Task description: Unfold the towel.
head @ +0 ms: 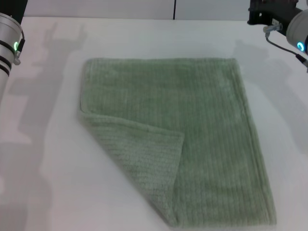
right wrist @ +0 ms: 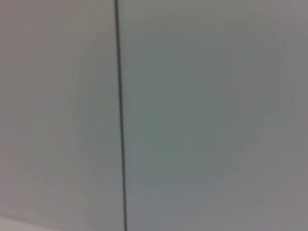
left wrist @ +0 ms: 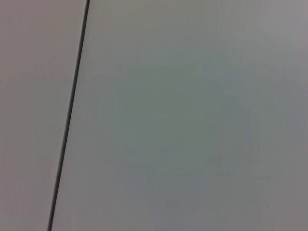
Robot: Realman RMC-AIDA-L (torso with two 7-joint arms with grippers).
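Observation:
The sage-green towel (head: 192, 130) lies flat on the white table (head: 43, 183) in the head view. Its near left corner is folded over onto the cloth as a triangular flap (head: 142, 159), with the lighter underside up. The other three corners lie flat. My left arm (head: 8, 43) is raised at the far left edge, away from the towel, and its gripper is out of view. My right arm (head: 293, 26) is raised at the far right corner, with its black end part (head: 267, 12) well off the towel. Both wrist views show no towel.
A wall with a dark vertical seam (head: 173, 9) stands behind the table. The same kind of seam shows in the left wrist view (left wrist: 70, 115) and in the right wrist view (right wrist: 120, 115). White tabletop surrounds the towel on the left, right and far sides.

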